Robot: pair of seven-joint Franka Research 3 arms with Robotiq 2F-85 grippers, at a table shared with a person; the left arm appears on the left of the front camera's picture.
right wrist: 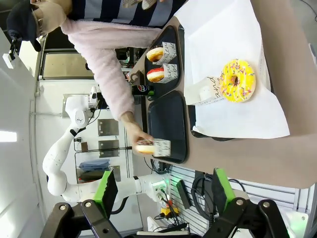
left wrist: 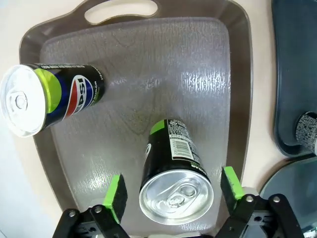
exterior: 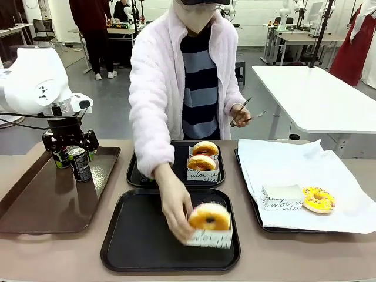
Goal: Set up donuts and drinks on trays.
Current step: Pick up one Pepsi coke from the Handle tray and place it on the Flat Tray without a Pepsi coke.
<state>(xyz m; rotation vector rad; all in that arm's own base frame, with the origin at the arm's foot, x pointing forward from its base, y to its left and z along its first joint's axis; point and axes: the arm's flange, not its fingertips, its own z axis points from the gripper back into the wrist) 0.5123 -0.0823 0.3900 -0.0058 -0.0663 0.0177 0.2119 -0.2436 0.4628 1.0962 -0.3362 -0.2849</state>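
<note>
Left claw [left wrist: 173, 189] spread, pads flanking upright can [left wrist: 173, 168] on brown tray [left wrist: 148, 74], gaps both sides. Right claw [right wrist: 163, 191] spread, empty. Person's hand [exterior: 172, 212] holds boxed donut [exterior: 210, 223] on near black tray [exterior: 135, 238].

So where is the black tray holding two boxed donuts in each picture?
Front view: the matte black plastic tray with two boxed donuts lies mid-table, under the person's arm.
Left wrist view: along the right edge, upper part.
Right wrist view: top centre, turned sideways.
Shared landmark: the second matte black tray lies right beside it.
</note>
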